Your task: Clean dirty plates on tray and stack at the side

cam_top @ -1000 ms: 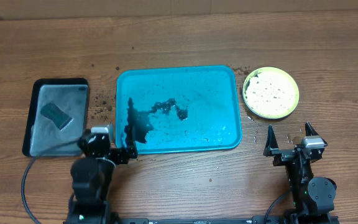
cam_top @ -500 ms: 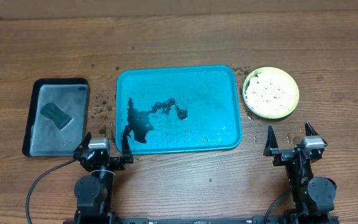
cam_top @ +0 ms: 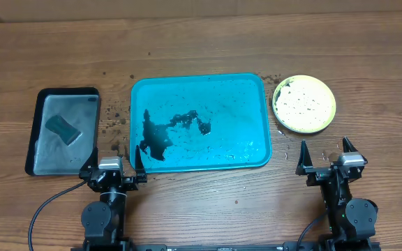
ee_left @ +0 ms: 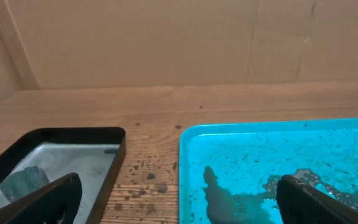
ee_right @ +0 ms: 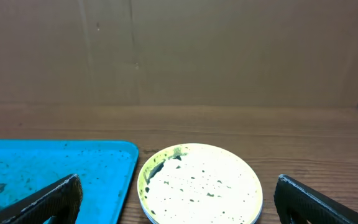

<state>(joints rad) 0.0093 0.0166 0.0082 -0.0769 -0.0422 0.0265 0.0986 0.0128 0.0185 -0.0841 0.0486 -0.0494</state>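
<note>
Both arms sit folded low at the bottom edge of the overhead view, wrists level and pointing toward the top of the frame. At lower left, the left gripper (cam_top: 115, 159) has its fingers spread wide and holds nothing. One tip stands near the lower right corner of the black tray (cam_top: 67, 90), the other at the lower left corner of the turquoise tray (cam_top: 243, 97). That tray lies in the middle of the wooden table (cam_top: 201, 42), a dark wet smear (cam_top: 158, 141) across its lower left part. At lower right, the right gripper (cam_top: 325, 155) is likewise wide open and empty. It faces the yellow-green plate (cam_top: 303, 104), which rests on the table just beside the tray's upper right corner. A grey-green block (cam_top: 61, 128) lies in the black tray.
</note>
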